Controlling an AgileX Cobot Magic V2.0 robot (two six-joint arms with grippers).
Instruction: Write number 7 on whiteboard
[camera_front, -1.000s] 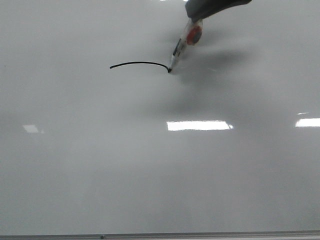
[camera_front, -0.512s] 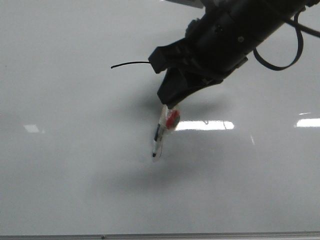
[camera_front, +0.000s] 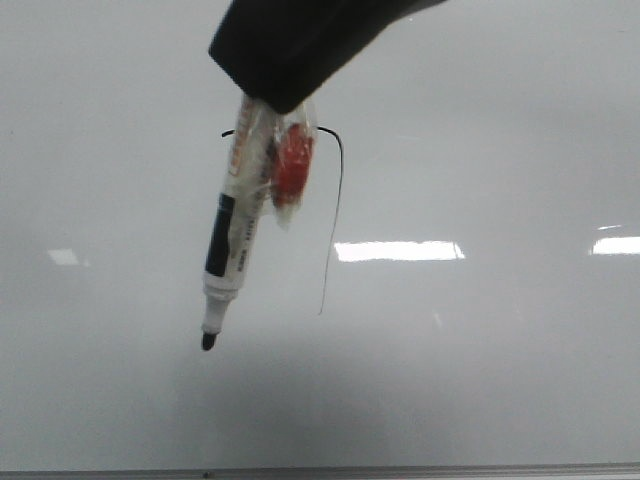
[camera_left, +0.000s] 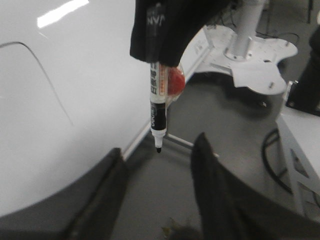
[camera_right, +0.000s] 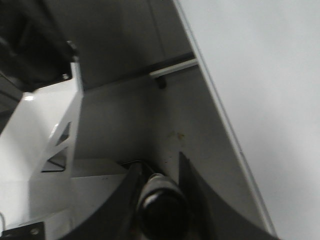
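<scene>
Hanging close to the front camera, the right gripper (camera_front: 285, 60) clamps a whiteboard marker (camera_front: 232, 235) by its upper barrel, a red blob wrapped in clear tape (camera_front: 291, 170) stuck to the marker's side; the uncapped black tip points down and slightly left, lifted off the whiteboard (camera_front: 500, 380) and clear of the ink. The right wrist view shows the marker's butt end (camera_right: 160, 197) wedged between the two dark fingers (camera_right: 192, 190), with the board's thin metal edge strip (camera_right: 220, 120) running diagonally past and grey floor and a white frame beyond it. Behind the marker in the front view, the number 7 (camera_front: 333, 220) sits on the upper middle of the board: its arched top stroke is mostly hidden by the gripper and marker, its rounded corner shows just right of the red blob, and the long thin downstroke ends near mid-board. Wide bare board lies to the right, left and below the figure, down to the grey strip along the near edge (camera_front: 400, 470). The left gripper (camera_left: 157, 195) stands with its fingers spread, holding nothing, out past the board's edge over the floor, looking at the marker and the curve of the 7.
</scene>
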